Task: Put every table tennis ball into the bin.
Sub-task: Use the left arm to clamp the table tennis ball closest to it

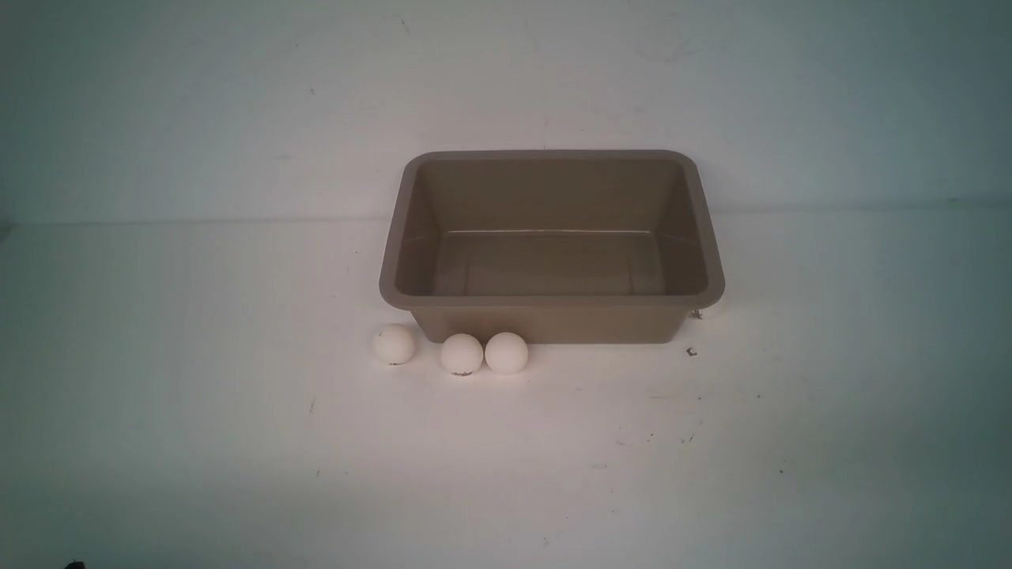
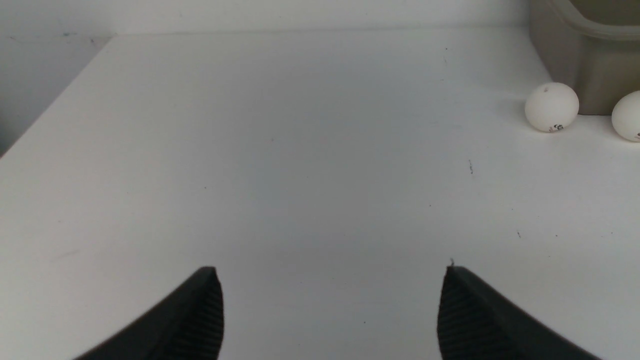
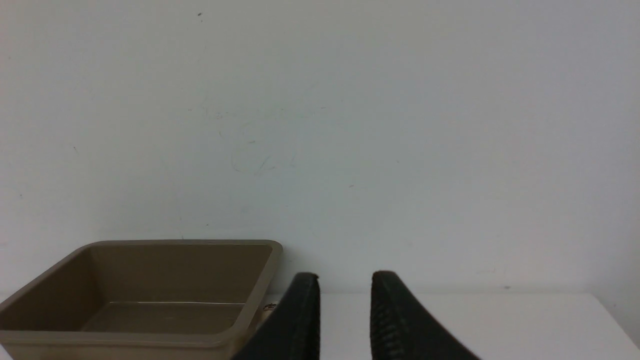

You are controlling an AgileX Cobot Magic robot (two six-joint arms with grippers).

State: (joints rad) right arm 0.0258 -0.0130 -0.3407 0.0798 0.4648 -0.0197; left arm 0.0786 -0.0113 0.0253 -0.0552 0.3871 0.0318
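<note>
Table tennis balls [image 1: 462, 354]: four in view, all on the desk [image 1: 198, 411] outside the bin [image 1: 551, 301], three in a row by its near wall; well ahead of the left pincer [image 2: 332, 280], off toward the right pincer's side.
Left ball [image 1: 394, 344]: just off the bin's near corner, a small gap from its neighbour; a dark printed mark shows low on it in the left wrist view [image 2: 552, 107].
Middle ball [image 1: 462, 354]: close to the bin's near wall, with a dark mark at its base.
Right ball [image 1: 506, 352]: beside the middle one, touching it or nearly so.
Bin: grey-brown tub, upright, its bare floor and sloping walls showing; ahead of the right pincer [image 3: 345, 285], toward the left pincer's side.
Left pincer: fingers [image 2: 200, 310] spread wide apart, only bare desk between them.
Right pincer: fingers [image 3: 305, 310] drawn together with a narrow slit at the tips, clamped on nothing.
Fourth ball [image 3: 269, 307]: just beside the bin's corner, mostly hidden behind a right pincer finger.
Wall [image 1: 237, 103]: plain, behind desk and bin.
</note>
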